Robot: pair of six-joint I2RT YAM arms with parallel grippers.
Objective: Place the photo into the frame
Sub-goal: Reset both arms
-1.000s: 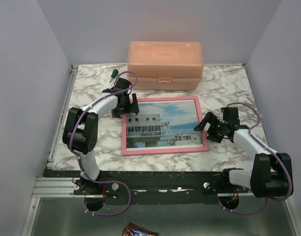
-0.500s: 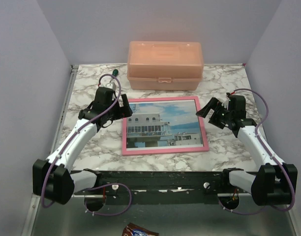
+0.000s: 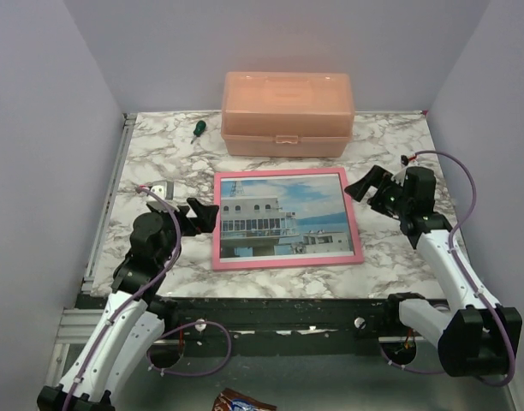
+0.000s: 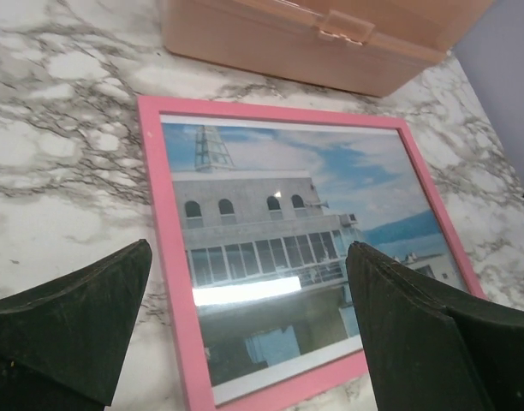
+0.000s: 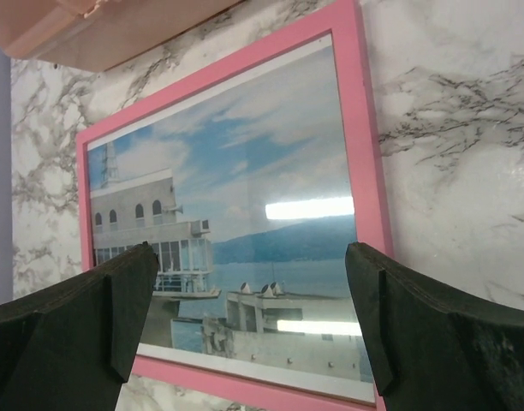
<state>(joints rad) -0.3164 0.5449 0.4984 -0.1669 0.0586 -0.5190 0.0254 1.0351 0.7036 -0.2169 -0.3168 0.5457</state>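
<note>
The glossy rectangular photo is sitting inside the thin pink frame, lying between the left gripper and right gripper, both spread wide and empty.

The frame lies flat on the marble surface, the photo inside it. The left fingers are spread just beside its left edge, the right fingers spread near its upper right corner. A pink box sits behind it.
</note>
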